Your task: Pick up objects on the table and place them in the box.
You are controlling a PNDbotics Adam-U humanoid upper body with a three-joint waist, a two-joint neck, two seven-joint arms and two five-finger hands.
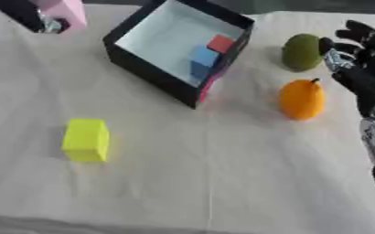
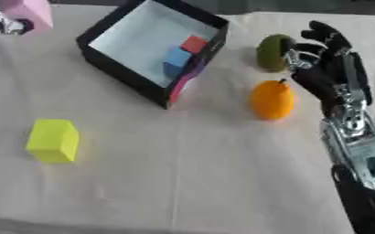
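A black box (image 1: 145, 70) with a white floor stands tilted at the upper middle, holding a red block (image 1: 220, 44) and a blue block (image 1: 203, 58). A magenta strip (image 1: 209, 85) shows at its near corner. On the cloth lie a yellow block (image 1: 86, 140) at the left, an orange fruit (image 1: 301, 99) and a green fruit (image 1: 302, 51) at the right. My left hand (image 1: 32, 19) is in the top left corner, curled round a pink block (image 1: 66, 11) held above the table. My right hand (image 2: 328, 68) is open just right of the green fruit, with its fingers spread.
A white cloth (image 1: 222, 183) covers the table. Its near edge runs along the bottom of the views. My right forearm (image 2: 357, 155) stretches down the right side.
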